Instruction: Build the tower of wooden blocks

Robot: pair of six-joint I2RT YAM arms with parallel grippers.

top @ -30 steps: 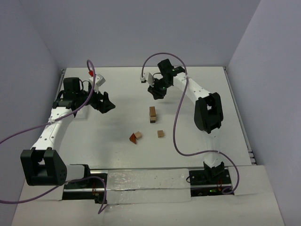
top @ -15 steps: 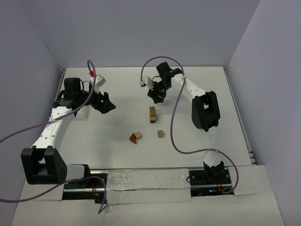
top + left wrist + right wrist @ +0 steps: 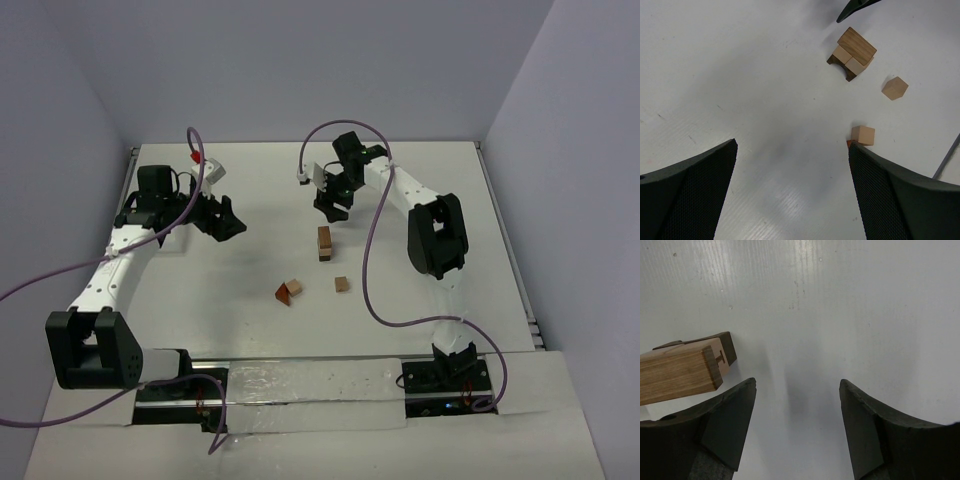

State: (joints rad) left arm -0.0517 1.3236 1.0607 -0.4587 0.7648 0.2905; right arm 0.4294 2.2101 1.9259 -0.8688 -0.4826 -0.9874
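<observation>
Spread right pincer (image 3: pixel 334 213) beside block tower (image 3: pixel 324 243)

Tan and dark-brown wood block tower (image 3: pixel 324 242), tan cube (image 3: pixel 341 284), white table (image 3: pixel 250 320)

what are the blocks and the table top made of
Stack: wood, going by the grain lines on top; tan and dark brown pieces, matte, seemingly unvarnished. Loose cube: the same pale wood, apparently. Table: white sheet with fine ribs and a soft sheen, likely plastic or painted board.
</observation>
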